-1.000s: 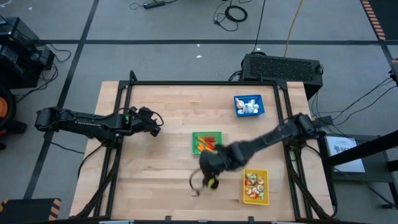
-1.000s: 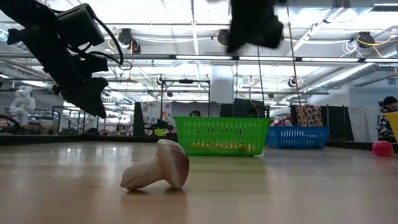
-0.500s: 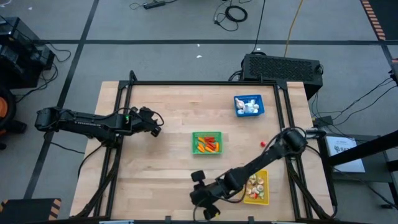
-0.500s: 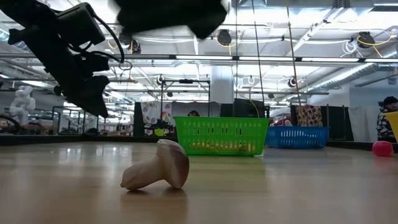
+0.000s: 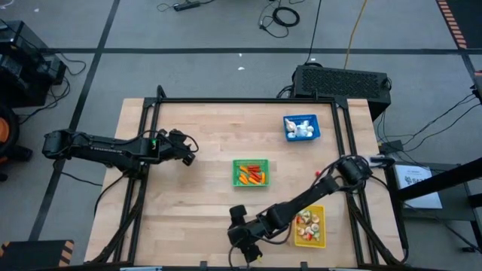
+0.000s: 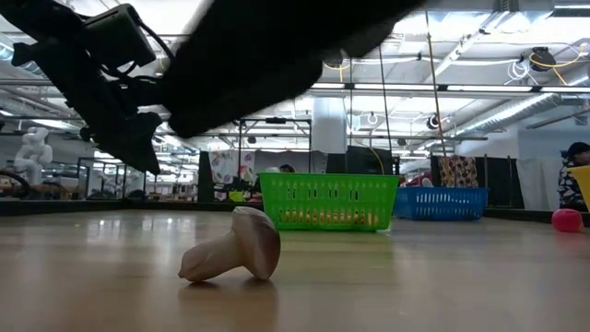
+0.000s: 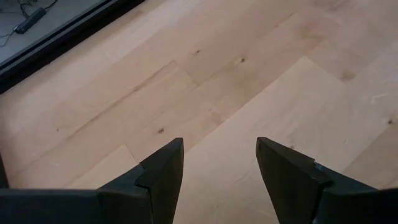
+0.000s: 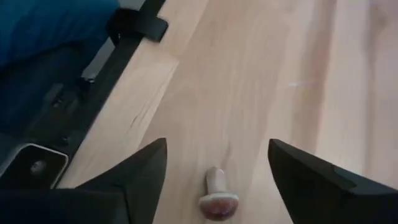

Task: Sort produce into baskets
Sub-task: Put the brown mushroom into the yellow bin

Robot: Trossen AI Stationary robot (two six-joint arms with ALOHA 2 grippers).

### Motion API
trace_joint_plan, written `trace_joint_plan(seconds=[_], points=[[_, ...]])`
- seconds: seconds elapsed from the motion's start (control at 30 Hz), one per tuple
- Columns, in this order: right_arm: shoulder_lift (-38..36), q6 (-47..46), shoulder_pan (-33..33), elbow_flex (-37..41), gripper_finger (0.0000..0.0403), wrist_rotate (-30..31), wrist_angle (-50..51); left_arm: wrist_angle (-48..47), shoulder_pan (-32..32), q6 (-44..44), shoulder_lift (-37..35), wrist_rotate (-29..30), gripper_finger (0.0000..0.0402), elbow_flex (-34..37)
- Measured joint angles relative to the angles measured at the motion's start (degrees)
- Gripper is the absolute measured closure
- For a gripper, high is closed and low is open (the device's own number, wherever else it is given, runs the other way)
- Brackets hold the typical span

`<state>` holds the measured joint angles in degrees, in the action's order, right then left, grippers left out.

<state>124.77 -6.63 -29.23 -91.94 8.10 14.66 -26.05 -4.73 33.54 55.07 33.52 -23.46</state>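
Right claw (image 8: 214, 163) hangs wide open right above the mushroom (image 8: 217, 194), so it looks like the pickup step: drop, pinch, then carry it to a basket; left claw (image 7: 219, 163) sits part open, empty, well away from it.

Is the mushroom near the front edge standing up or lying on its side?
On its side: the mushroom lies with stem and cap both resting on the table.

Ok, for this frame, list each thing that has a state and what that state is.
Right end effector: open, empty, hovering over the mushroom near the table's front edge.
Left end effector: open, empty, parked over bare wood at the left.
Mushroom: lying on its side, loose on the table.
Green basket: holds orange and red pieces.
Blue basket: holds white pieces.
Yellow basket: holds mixed pieces.
Red piece: loose on the table.
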Motion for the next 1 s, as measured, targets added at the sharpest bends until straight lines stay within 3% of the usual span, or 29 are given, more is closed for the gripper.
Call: trace_joint_plan(seconds=[0.2, 0.5, 0.83, 1.0], points=[[4.69, 0.26, 0.3, 0.09, 0.0129, -2.26, 0.48, -0.04, 0.0, 0.17, 0.0, -0.04, 0.0191, 0.0], [5.44, 0.57, -0.11, 0.0, 0.0135, -1.8, 0.78, -0.02, -0.01, 0.11, 0.0, -0.09, 0.0191, 0.0], [5.2, -4.15, -0.07, -0.34, 0.0239, -2.45, 5.84, 0.03, 0.0, 0.15, 0.0, -0.28, 0.0191, 0.0], [5.42, -4.14, -0.06, -4.21, 0.0297, -2.45, 12.16, 0.01, -0.01, 0.17, 0.0, -0.28, 0.0191, 0.0]])
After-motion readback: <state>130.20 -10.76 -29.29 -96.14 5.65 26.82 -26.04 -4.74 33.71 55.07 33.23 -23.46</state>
